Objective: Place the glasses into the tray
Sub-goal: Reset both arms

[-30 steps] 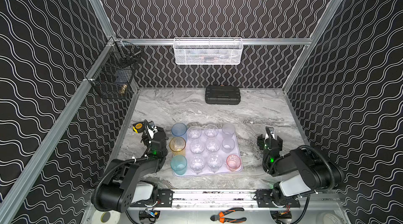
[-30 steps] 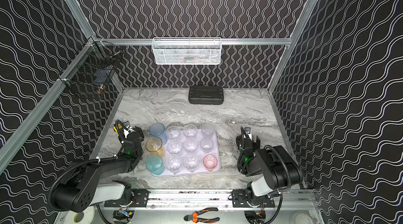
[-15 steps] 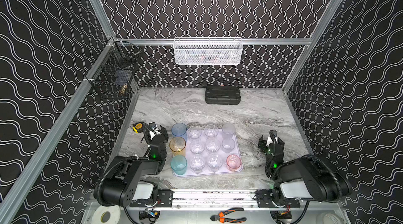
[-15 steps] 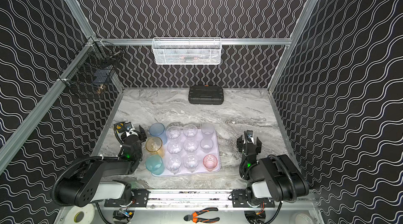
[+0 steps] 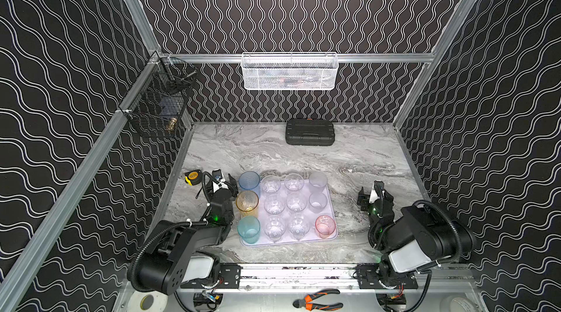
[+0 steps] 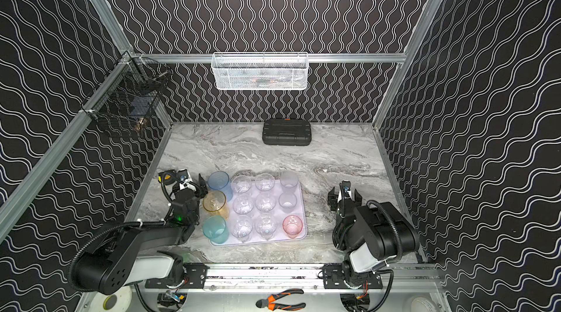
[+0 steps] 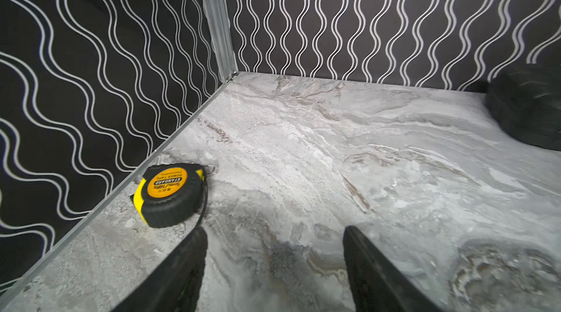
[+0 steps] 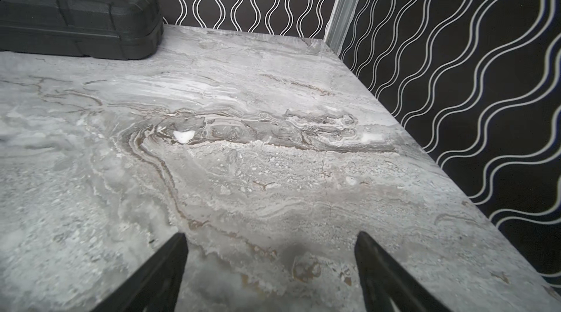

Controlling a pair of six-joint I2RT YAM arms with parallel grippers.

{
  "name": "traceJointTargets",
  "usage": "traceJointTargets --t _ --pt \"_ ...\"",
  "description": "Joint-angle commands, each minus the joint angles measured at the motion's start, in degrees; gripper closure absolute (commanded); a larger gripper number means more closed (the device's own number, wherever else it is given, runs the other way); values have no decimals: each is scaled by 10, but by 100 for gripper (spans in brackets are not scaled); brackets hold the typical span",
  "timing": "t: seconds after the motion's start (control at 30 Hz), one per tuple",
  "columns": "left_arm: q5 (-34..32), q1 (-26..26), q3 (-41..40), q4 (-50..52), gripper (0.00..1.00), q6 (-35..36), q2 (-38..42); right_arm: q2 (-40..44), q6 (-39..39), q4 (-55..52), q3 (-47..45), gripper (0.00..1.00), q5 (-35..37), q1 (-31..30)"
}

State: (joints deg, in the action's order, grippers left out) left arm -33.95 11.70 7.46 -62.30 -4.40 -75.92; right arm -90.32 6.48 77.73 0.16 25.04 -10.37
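The lilac tray lies on the marble near the front, in both top views. The glasses stand upright on it in rows. A blue glass, an amber glass and a teal glass line its left side. Several clear ones fill the middle. Two frosted ones and a pink glass stand on the right. My left gripper is open over bare marble just left of the blue glass. My right gripper is open and empty to the right of the tray.
A yellow tape measure lies by the left wall, close to my left gripper. A black ribbed case sits at the back wall. A white wire basket and a black wire basket hang on the walls. Pliers lie below the front rail.
The right arm dipped toward the front rail and came back up. The left arm has barely shifted. Both grippers stay open, and the glasses and tray stand as before.
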Motion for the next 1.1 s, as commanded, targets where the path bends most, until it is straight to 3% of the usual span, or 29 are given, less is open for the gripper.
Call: traceJointTargets --t 0.0,0.13,0.27,0.67,0.9,0.97,1.07 --pt "-8 -2 -21 -128 25 39 -29 -19 9 75 -58 13 -4 1" --pt "64 -20 -19 -192 25 34 -84 -16 7 72 -61 13 -14 1" --pt "79 -51 -33 -262 25 3 -136 -29 19 108 -71 13 -33 1" --pt "113 -63 -18 -224 25 1 -134 -90 34 251 -113 13 -63 1" --pt "156 -74 -6 -208 26 0 -152 -83 34 230 -108 12 -69 1" --pt "152 -81 -11 -287 25 2 -204 -83 35 230 -108 12 -72 1" --pt "155 -85 -4 -215 24 -10 -173 -80 36 214 -103 12 -81 1"
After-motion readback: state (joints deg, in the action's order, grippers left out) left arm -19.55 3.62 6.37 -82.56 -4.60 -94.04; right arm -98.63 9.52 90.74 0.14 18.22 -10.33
